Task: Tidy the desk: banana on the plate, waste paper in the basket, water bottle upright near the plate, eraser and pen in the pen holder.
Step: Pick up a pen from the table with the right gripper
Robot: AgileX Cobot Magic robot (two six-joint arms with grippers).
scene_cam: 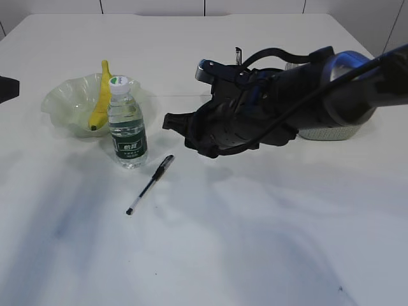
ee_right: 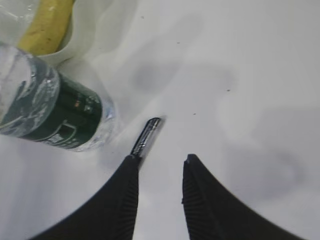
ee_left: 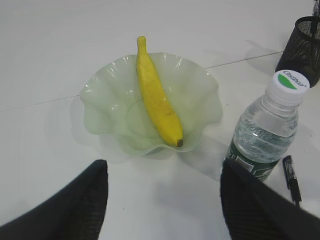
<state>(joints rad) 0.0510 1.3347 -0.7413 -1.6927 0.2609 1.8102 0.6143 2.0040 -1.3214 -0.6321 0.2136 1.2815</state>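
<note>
Jaws (both parted) near one pen (scene_cam: 150, 184), one bottle (scene_cam: 127, 122), one banana (ee_left: 157, 95).

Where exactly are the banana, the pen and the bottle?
banana (ee_left: 157, 102), left wrist view, middle of its body
pen (scene_cam: 150, 185), exterior view, mid-barrel
bottle (scene_cam: 128, 127), exterior view, on its label

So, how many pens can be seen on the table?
1. The pen lies flat on the table, just right of the upright water bottle. Another may be hidden behind the right arm.
</note>
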